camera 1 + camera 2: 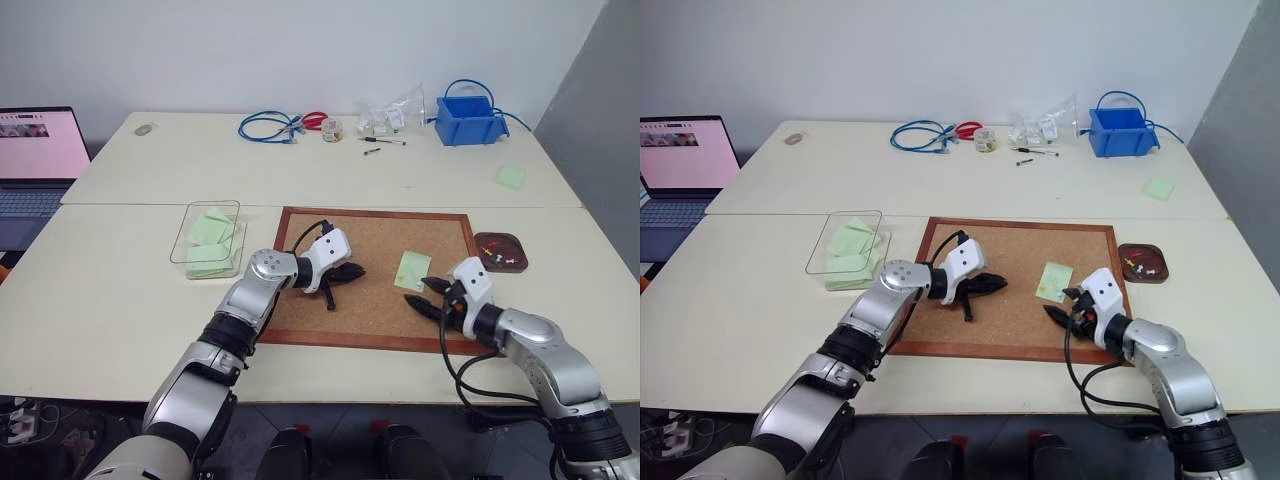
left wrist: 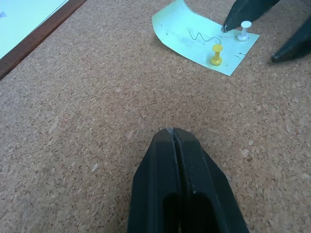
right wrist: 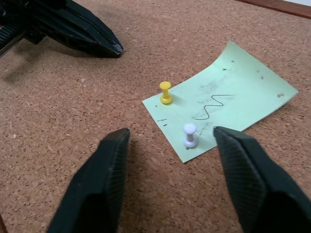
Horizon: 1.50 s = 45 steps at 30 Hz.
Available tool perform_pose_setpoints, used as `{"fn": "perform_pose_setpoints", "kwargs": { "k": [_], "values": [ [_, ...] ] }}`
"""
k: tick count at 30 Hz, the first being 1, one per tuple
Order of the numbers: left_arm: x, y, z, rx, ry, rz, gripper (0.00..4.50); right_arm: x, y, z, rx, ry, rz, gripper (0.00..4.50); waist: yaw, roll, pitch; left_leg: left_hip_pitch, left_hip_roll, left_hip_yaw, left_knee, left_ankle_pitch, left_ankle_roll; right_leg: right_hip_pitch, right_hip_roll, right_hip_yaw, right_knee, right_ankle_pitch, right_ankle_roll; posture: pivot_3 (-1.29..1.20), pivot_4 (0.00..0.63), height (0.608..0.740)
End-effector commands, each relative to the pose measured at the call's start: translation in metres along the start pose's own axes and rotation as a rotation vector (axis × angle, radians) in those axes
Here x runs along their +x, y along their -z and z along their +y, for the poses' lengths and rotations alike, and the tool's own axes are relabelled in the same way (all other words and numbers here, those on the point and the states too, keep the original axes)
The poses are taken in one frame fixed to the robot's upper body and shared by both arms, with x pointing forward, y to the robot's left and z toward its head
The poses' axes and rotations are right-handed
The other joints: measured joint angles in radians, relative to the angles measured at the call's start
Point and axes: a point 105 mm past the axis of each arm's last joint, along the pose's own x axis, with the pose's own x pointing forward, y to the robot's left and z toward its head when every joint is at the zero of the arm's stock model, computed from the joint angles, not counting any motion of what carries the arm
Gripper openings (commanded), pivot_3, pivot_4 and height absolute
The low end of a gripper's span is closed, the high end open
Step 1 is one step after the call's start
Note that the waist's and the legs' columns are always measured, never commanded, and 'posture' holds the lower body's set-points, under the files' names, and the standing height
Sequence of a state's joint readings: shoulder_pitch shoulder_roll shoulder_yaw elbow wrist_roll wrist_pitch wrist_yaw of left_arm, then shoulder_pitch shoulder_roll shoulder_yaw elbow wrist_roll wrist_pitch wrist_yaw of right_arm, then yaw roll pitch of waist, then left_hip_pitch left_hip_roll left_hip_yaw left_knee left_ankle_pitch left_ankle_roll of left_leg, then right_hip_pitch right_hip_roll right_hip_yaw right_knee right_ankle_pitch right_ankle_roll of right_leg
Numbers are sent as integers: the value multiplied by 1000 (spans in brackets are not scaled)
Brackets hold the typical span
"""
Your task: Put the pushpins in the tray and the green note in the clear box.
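The right gripper [image 3: 167,141] hangs low over the cork board [image 1: 300,300], its two black fingers [image 3: 99,179] spread apart with the white pushpin [image 3: 189,135] standing between their tips, nearer the one that reaches over the paper; neither finger touches the pin. Just beyond that pin the yellow pushpin [image 3: 165,92] stands upright in the same edge of the green note [image 3: 233,99], which lies on the cork ahead of this gripper with a black squiggle drawn across it and its far corner curling up a little. The left gripper [image 2: 173,133] rests further along the board, well apart from the note, its fingers pressed together with nothing between them, their tip pointing across the cork toward the note and the right gripper. To the right gripper's outer side, off the board's frame, the tray [image 1: 500,252] sits on the table [image 1: 100,300] with a few pushpins [image 1: 1136,268] already in it, one of them red. Off the left gripper's outer side, beyond the board's edge, stands the clear box [image 1: 208,239] with pale green notes [image 1: 210,232] inside. Far past both grippers, on the rear table, a blue bin [image 1: 468,120] stands by a coil of blue cable [image 1: 268,126], and a lone green sheet [image 1: 511,177] lies toward the right; a laptop [image 1: 35,160] stands open at the far left
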<state>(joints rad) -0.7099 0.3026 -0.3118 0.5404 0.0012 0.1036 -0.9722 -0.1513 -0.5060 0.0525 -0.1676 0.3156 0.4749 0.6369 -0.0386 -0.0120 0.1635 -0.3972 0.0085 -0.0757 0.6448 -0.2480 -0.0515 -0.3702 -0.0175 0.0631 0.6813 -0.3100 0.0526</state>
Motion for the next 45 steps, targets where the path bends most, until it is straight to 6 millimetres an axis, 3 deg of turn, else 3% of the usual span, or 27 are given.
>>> {"fn": "perform_pose_setpoints", "kwargs": {
  "k": [1,10,17,25,36,40,45],
  "values": [
    [4,38,-23,-66,81,137,0,-2,-13,-4,-12,2,-54,1879,0,0,0,0,0,0,0,0,0,0,0,0,0,0,0,0,150,740],
    [5,38,-24,-64,88,136,0,-3,-17,-7,18,21,-83,45,0,0,0,0,0,0,0,0,0,0,0,0,0,0,0,0,150,740],
    [6,36,-24,-63,90,134,0,-5,-23,-7,19,25,-103,14,0,0,0,0,0,0,0,0,0,0,0,0,0,0,0,0,150,740],
    [6,36,-23,-68,84,134,0,-13,-49,1,-16,-7,-184,14,3,0,0,0,0,0,0,0,0,0,0,0,0,0,0,0,150,740],
    [7,36,-23,-74,79,132,0,-15,-46,-6,-3,26,-167,14,5,0,0,0,0,0,0,0,0,0,0,0,0,0,0,0,150,740],
    [8,36,-24,-75,80,131,0,-21,-48,-27,20,149,-182,14,6,0,0,0,0,0,0,0,0,0,0,0,0,0,0,0,150,740],
    [8,36,-25,-79,82,128,0,-33,-43,-74,46,459,-161,14,6,0,0,0,0,0,0,0,0,0,0,0,0,0,0,0,150,740]
  ]
}}
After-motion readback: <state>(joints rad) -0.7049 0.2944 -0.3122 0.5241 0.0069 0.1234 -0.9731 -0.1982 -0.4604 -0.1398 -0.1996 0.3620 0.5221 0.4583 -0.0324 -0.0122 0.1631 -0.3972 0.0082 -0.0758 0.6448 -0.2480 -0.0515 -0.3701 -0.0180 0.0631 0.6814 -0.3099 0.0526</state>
